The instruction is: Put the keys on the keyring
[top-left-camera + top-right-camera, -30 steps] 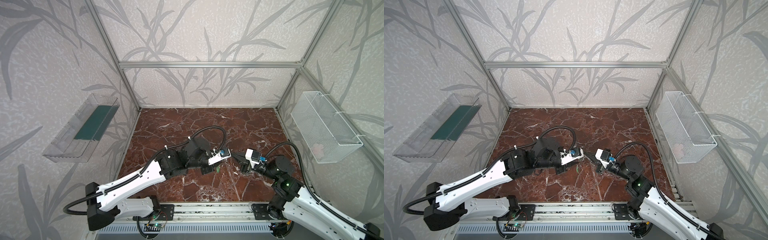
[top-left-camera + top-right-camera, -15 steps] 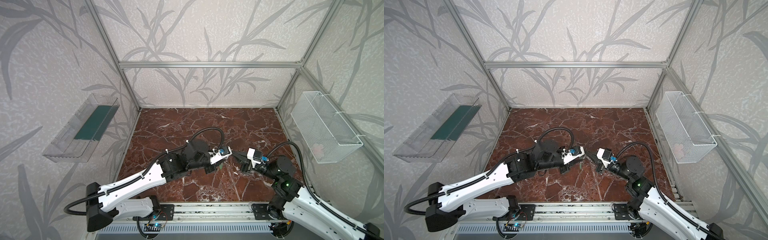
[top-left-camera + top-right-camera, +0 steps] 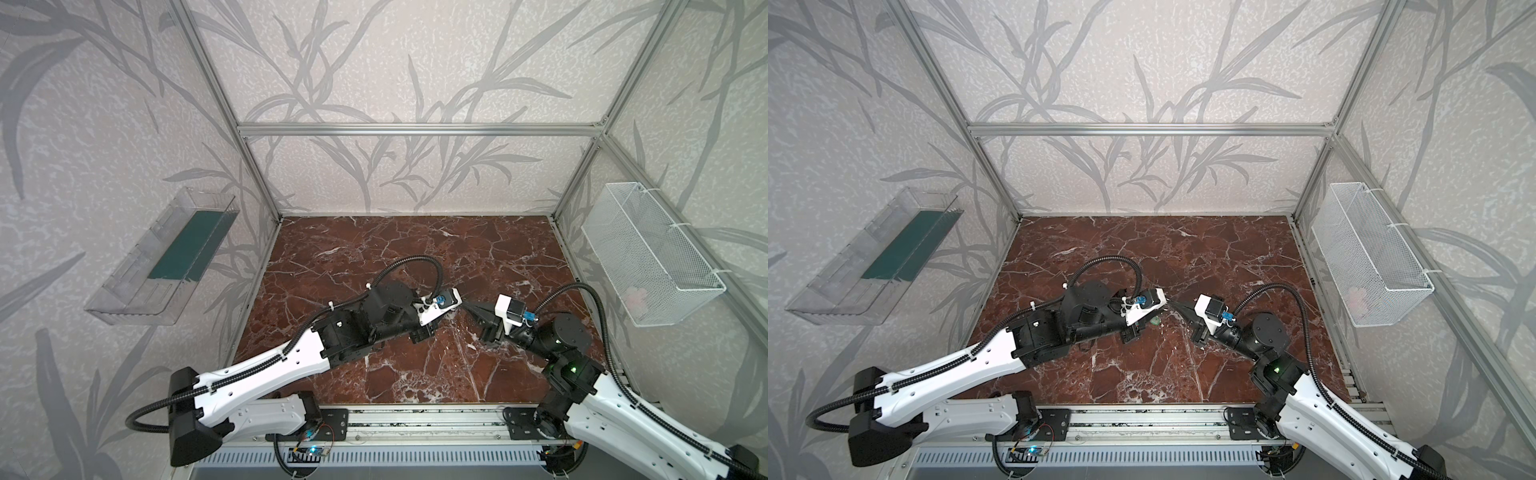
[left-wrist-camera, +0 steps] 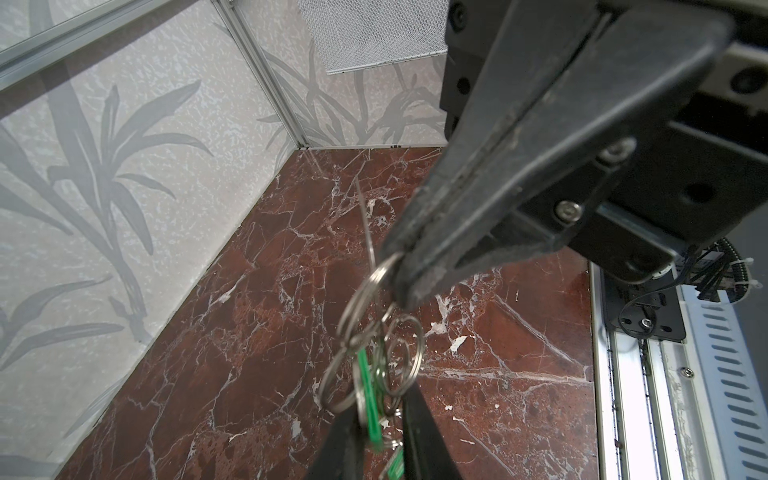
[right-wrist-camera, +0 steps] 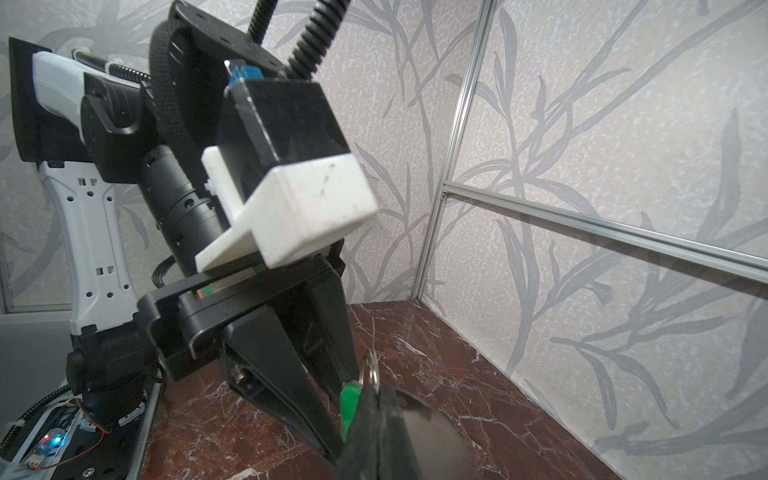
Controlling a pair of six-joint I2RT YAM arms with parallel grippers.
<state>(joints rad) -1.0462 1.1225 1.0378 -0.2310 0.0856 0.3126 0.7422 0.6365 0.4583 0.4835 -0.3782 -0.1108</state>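
Two arms reach in from the front rail (image 3: 415,419) and meet tip to tip over the near-middle of the worktop (image 3: 374,257), L from the left, R from the right.

L claw (image 4: 380,401): jaws partly spread, straddling the keys (image 4: 368,395). One green tag hangs edge-on between the fingers (image 4: 345,440), and a 2nd green bit shows lower down by the other finger. Several loops sit in the same gap. Can't tell if the pads actually press on the tag.

R claw (image 4: 401,276): jaws pressed together, no gap along the seam, pinching a split ring (image 4: 376,276) at the very tip. More rings and the tags hang below it, clear of the worktop.

Keyring (image 4: 365,216): seen only edge-on, as a thin grey blade rising from that same pinch. R wrist view has a blurred grey rounded shape beside the R claw (image 5: 376,419), with a green tag (image 5: 349,401) just next to it.

A top view shows a speck of green (image 3: 1155,320) under the L wrist cam, and the R claw tip (image 3: 1177,306) just beside it.

Farther back: a clear tray (image 3: 162,262) on the L wall, w/ a dark green sheet inside, and a white wire basket (image 3: 648,257) on the R wall.
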